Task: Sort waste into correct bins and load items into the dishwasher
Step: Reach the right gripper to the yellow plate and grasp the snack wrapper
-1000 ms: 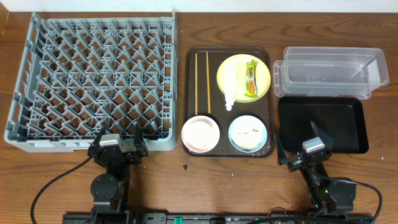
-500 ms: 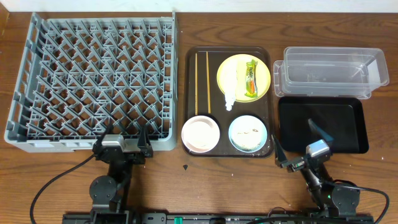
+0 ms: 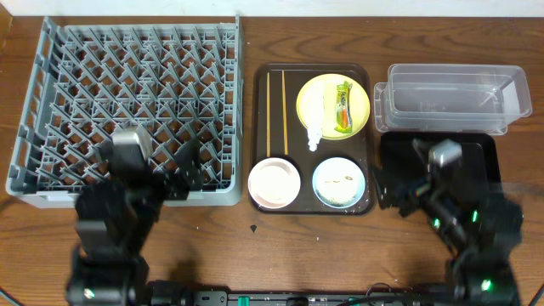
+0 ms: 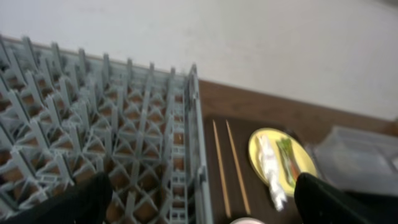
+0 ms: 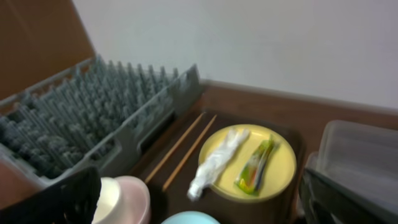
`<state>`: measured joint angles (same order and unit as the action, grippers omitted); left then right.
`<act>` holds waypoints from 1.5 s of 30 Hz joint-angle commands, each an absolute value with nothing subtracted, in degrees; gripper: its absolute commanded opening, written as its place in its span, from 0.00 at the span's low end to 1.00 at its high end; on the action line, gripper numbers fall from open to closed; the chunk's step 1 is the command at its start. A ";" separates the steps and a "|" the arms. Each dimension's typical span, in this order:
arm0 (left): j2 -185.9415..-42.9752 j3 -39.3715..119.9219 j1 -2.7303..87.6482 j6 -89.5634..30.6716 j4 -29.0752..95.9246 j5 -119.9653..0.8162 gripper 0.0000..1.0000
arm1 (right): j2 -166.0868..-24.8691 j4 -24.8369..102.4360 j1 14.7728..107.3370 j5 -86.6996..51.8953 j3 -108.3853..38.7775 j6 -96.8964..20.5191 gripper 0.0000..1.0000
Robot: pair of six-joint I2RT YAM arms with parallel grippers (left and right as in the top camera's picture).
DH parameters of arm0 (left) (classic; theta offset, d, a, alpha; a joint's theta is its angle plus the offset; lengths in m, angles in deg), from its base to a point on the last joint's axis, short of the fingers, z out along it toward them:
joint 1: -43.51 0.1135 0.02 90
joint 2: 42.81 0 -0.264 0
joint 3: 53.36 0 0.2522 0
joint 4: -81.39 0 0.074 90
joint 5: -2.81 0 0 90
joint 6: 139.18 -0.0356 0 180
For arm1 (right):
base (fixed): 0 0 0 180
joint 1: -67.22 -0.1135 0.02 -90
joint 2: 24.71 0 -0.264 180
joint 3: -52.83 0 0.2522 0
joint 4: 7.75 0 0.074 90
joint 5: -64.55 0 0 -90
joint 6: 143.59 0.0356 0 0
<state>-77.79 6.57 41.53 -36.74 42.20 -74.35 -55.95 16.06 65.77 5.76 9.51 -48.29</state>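
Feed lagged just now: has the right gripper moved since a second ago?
Yes. The right gripper has moved away from the near table edge, from the front left corner of the black tray to farther back over the tray's left edge.

A brown wooden table [image 3: 297, 246] with lengthwise grain fills the overhead view from edge to edge. A small dark speck [image 3: 253, 228] sits on its bare front part. Behind the table's far edge stands a plain, smooth off-white wall [image 4: 280, 43], seen in both wrist views. In the right wrist view a flat reddish-brown panel [image 5: 37, 43] meets that wall at upper left; what it belongs to cannot be told. The light is soft and even, and the shadows on the wood are faint.
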 commanded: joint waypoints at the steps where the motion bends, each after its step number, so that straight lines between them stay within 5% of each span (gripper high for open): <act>1: -88.42 20.56 41.44 -35.99 33.44 -70.92 0.94 | -69.13 23.31 66.40 10.32 -4.43 -52.88 0.99; 7: -99.28 33.11 41.44 -38.16 22.27 -70.87 0.94 | -85.02 33.19 66.40 16.95 -22.23 -55.59 0.99; 15: -100.15 33.41 41.44 -38.13 16.50 -67.07 0.94 | -93.48 29.48 64.72 23.59 -24.65 -43.33 0.99; 21: -100.39 33.39 41.44 -38.13 16.47 -67.09 0.94 | -105.81 45.54 49.07 -15.71 -33.02 -42.04 0.99; 25: -100.48 33.39 41.44 -38.13 16.45 -67.09 0.94 | -113.56 46.46 46.14 -26.70 -36.39 -41.60 0.99; 29: -100.52 33.39 41.44 -38.13 16.45 -67.09 0.94 | -120.84 41.76 46.68 -31.55 -36.41 -38.58 0.73; 45: -100.52 33.39 41.44 -38.13 16.45 -67.09 0.94 | -141.34 25.72 47.49 -39.42 -36.41 -36.20 0.47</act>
